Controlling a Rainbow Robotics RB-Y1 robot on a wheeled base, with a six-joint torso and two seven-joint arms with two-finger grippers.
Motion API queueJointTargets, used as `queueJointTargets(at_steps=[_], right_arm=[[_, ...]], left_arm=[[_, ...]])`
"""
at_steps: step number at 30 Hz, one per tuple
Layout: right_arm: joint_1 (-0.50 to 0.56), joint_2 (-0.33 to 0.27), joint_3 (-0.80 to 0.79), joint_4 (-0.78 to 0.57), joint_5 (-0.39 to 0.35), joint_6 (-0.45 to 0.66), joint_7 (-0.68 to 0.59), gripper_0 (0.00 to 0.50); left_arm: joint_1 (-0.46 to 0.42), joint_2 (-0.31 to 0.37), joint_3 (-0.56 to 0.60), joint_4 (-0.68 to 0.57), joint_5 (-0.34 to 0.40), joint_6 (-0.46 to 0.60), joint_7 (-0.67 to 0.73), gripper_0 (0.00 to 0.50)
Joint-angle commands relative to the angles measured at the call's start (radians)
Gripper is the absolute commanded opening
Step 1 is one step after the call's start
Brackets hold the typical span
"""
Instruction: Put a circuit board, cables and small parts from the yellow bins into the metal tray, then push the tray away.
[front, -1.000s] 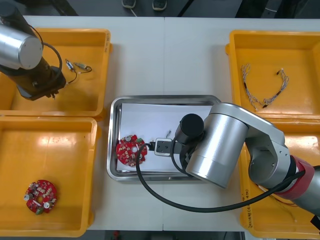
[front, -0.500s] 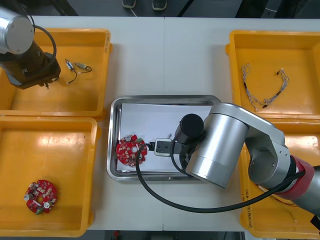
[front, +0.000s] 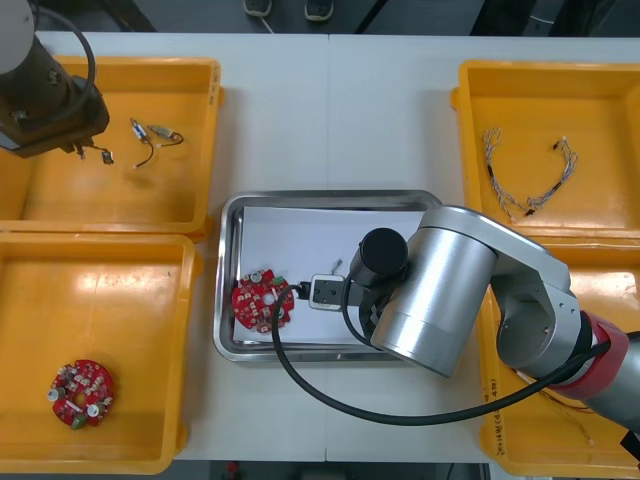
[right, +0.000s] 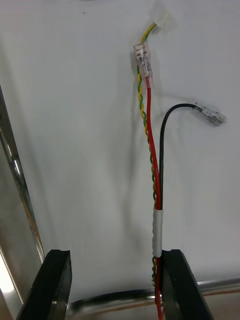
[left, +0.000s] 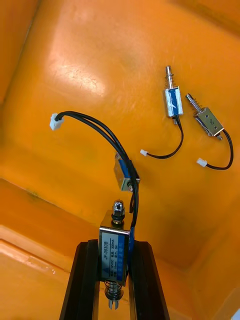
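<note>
Over the far left yellow bin (front: 180, 190), my left gripper (left: 114, 280) is shut on a small metal part (left: 115, 252) held above the bin floor, its black cable (left: 105, 132) curling away from it. Two more small metal parts (left: 171, 100) lie on the bin floor beyond. My right gripper (right: 117, 282) stands open low over the white inside of the metal tray (front: 330, 197). A red and yellow cable (right: 150, 150) lies on the white floor beside one finger (right: 182, 285). A round red circuit board (front: 262, 302) rests in the tray's left part.
Another red circuit board (front: 80, 393) lies in the near left yellow bin (front: 150, 440). Twisted cables (front: 525, 180) lie in the far right yellow bin (front: 470, 90). My right arm (front: 450, 290) covers the tray's right half and part of the near right bin.
My left arm has moved toward the far left corner, lifting the small metal part up from the bin floor. The right arm has stayed still.
</note>
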Motion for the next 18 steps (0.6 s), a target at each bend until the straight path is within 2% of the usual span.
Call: queueJointTargets(at_steps=[1,18], right_arm=[[0.009,0.029,-0.022,-0.038,0.020,0.002,0.001,0.500],[0.007,0.032,-0.022,-0.050,0.043,0.004,0.011,0.500]], left_arm=[[-0.042,0.041,0.046,-0.041,0.002,0.017,-0.099,0.001],[-0.042,0.041,0.044,-0.024,-0.005,0.003,-0.116,0.000]])
